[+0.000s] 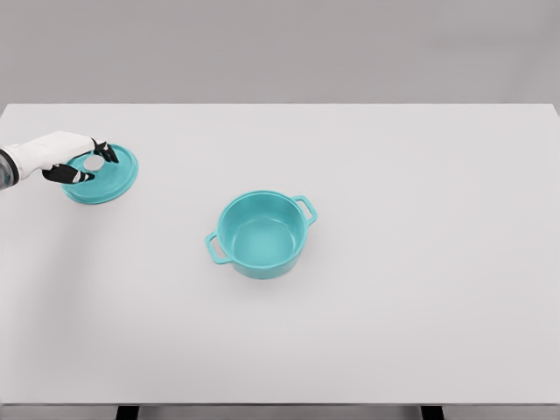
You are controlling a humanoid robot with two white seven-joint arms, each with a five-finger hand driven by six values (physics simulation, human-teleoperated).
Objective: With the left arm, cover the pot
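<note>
Left hand pinches the round teal lid at its knob; rigid, probably light, well apart from the open teal 2-handled pot.

Wide white table (matte, evenly lit), plain grey wall behind, dark legs below

The left arm is cut off at the picture's left edge.
</note>
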